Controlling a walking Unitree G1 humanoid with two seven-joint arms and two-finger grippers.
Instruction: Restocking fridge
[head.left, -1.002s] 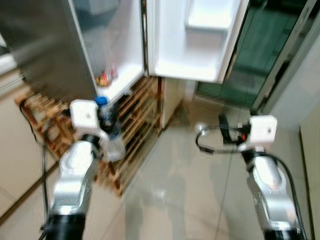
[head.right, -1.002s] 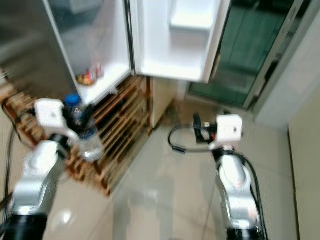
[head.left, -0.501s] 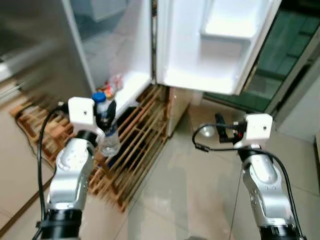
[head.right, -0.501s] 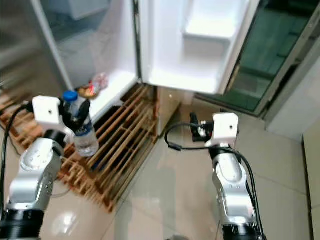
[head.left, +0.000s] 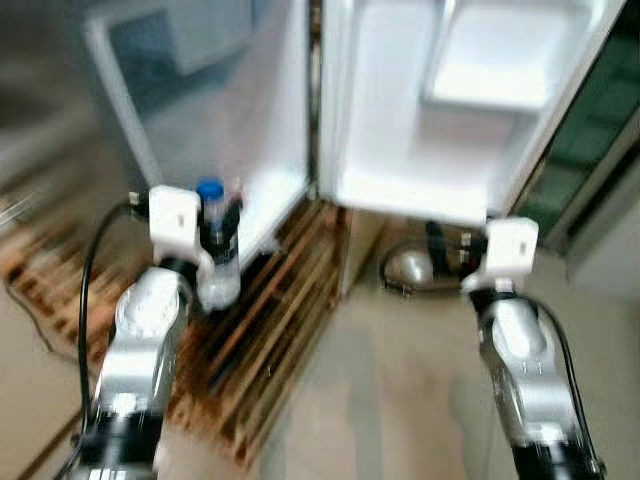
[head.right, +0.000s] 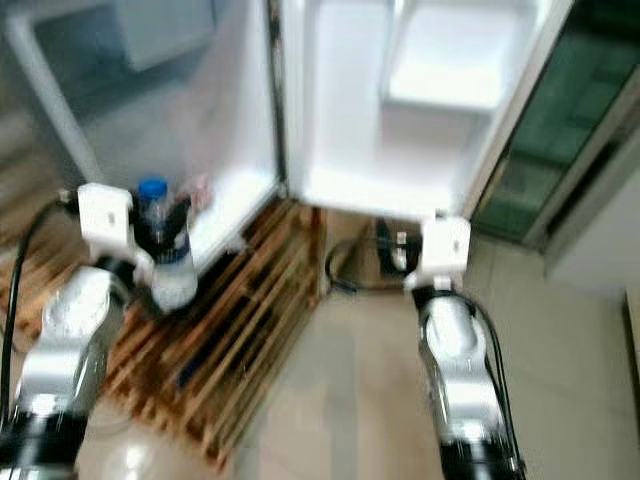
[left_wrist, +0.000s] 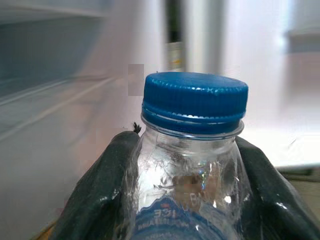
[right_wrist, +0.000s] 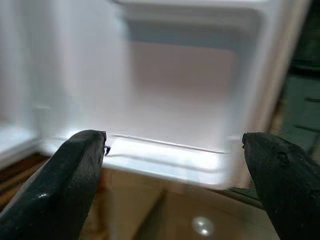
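Note:
My left gripper (head.left: 218, 232) is shut on a clear water bottle (head.left: 217, 262) with a blue cap (left_wrist: 195, 102), held upright in front of the open fridge (head.left: 245, 120). The black fingers (left_wrist: 95, 200) press on both sides of the bottle's neck. Some small items (head.right: 200, 188) lie on the fridge's bottom shelf, blurred. My right gripper (right_wrist: 175, 165) is open and holds nothing, raised before the lower edge of the open fridge door (head.left: 450, 110). The head views are blurred by motion.
A wooden pallet (head.left: 270, 330) lies on the floor under and in front of the fridge. The tiled floor (head.left: 400, 400) stretches to the right. A dark glass door (head.left: 600, 130) stands at the far right. A black cable (head.left: 95, 260) loops along my left arm.
The camera has moved closer to the fridge and the view has tilted up. The bottle stays in my left gripper, now nearer the fridge's bottom shelf. My right gripper stays open.

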